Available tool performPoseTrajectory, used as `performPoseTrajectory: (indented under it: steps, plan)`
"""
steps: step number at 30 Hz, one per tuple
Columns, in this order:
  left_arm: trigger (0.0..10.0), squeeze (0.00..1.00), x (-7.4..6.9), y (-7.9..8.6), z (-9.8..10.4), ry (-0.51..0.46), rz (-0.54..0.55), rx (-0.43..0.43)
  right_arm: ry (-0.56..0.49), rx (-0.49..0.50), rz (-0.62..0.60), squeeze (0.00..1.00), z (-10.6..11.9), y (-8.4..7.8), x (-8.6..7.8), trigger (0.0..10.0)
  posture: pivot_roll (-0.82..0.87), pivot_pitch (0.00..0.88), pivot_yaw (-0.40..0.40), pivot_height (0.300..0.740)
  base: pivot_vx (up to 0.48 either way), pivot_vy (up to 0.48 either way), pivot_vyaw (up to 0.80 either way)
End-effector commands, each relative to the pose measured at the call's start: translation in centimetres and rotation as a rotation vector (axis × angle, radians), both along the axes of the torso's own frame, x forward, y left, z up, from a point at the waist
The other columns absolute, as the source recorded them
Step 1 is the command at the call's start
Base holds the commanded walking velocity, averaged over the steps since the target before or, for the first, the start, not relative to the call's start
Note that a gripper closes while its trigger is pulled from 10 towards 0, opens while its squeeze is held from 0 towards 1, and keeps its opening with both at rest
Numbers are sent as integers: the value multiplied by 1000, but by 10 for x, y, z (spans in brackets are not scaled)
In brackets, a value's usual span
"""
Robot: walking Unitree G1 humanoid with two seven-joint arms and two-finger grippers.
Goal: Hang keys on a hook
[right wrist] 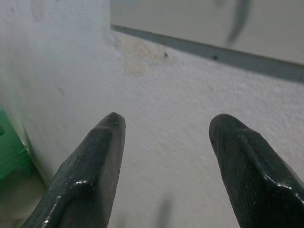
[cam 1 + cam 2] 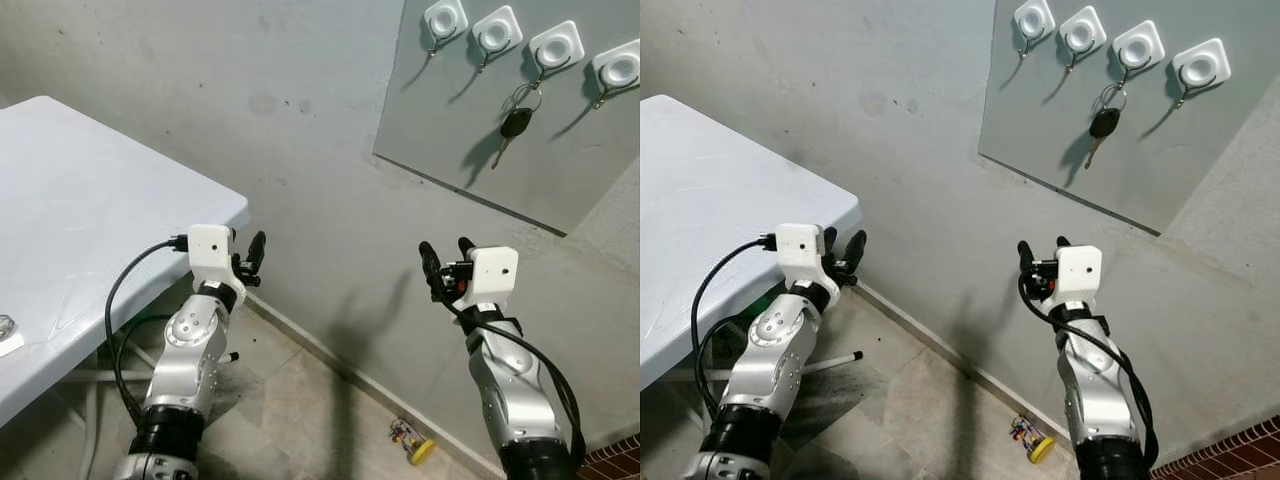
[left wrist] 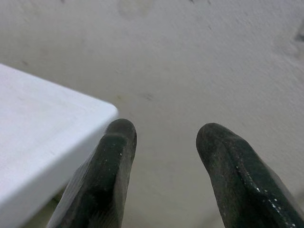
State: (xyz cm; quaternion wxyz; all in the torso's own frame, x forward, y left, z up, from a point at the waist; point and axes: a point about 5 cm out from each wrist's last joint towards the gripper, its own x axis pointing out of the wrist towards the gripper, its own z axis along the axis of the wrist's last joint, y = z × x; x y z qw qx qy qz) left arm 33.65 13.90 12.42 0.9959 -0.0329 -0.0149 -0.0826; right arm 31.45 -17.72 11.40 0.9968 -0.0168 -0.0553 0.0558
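Note:
A black car key (image 2: 514,124) on a ring hangs from the third white hook (image 2: 556,46) of a row on a grey wall board (image 2: 470,150). Its blurred shadow shows in the right wrist view. My right gripper (image 2: 446,256) is open and empty, well below and left of the key. My left gripper (image 2: 250,256) is open and empty beside the corner of the white table (image 2: 215,205), pointing at the wall. Both wrist views show spread black fingers (image 3: 114,156) (image 1: 102,142) facing bare wall.
The white table (image 2: 700,200) fills the left; a small round object (image 2: 5,328) lies on its near edge. Other hooks (image 2: 445,18) (image 2: 497,30) (image 2: 618,68) hang bare. A small yellow item (image 2: 415,443) lies on the tiled floor by the wall. A brick edge (image 2: 610,465) shows at lower right.

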Motion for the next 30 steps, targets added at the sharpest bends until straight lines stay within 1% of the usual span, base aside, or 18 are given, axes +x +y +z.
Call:
performPoseTrajectory:
  steps: [1,7,11,14,30]
  plan:
    - [10000,0,1,4,-3,9,29,32,12,2,5,0,0,0,2,10000,15,14,-36,740,0,0,800]
    - [10000,0,0,2,-3,2,25,25,19,-11,11,0,0,-2,3,10000,18,20,-48,740,0,0,800]
    - [10000,0,-1,3,-7,10,44,19,27,-25,11,0,-1,-5,3,10000,22,24,-55,740,0,0,800]
    - [10000,0,-1,3,-7,7,53,8,32,-28,10,0,-2,-7,3,10000,26,24,-59,740,0,0,800]
    - [10000,0,-1,4,-7,7,42,8,39,-37,18,0,-3,-6,4,10000,31,21,-56,740,0,0,800]
